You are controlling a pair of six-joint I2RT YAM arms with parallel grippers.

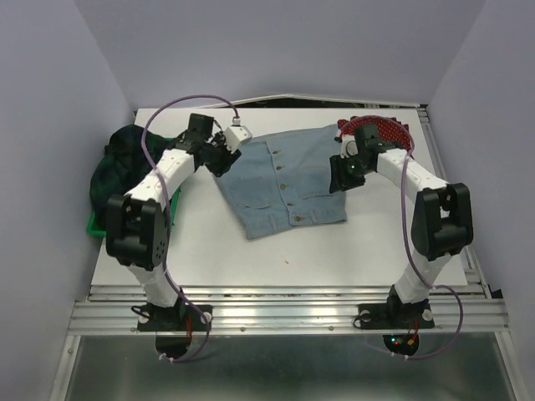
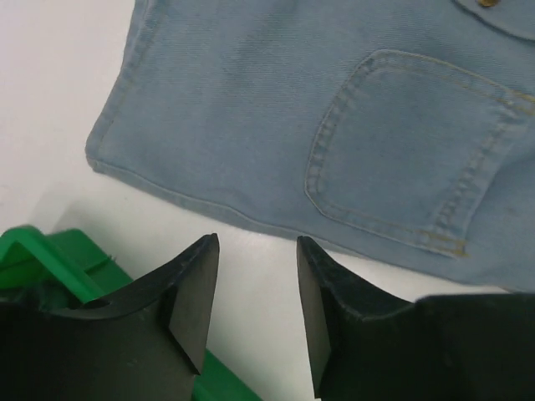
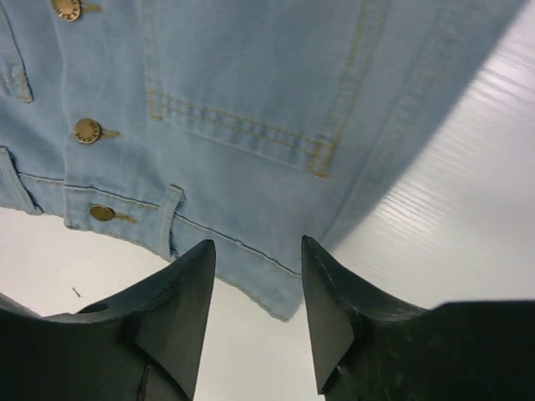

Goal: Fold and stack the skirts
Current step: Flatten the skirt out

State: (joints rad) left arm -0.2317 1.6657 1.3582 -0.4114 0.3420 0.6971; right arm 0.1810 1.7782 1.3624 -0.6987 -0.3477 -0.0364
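Near the denim skirt [image 1: 284, 180], both jaws stand parted, empty

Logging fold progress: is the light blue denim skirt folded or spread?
Spread flat: the light blue denim skirt lies on the white table, button row and pockets exposed, no fold visible.

Green bin [image 1: 94, 224] at the white table's [image 1: 276, 261] left edge

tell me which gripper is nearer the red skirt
Right. The right gripper is just in front of the red skirt; the left gripper is across the denim skirt, by the green bin.
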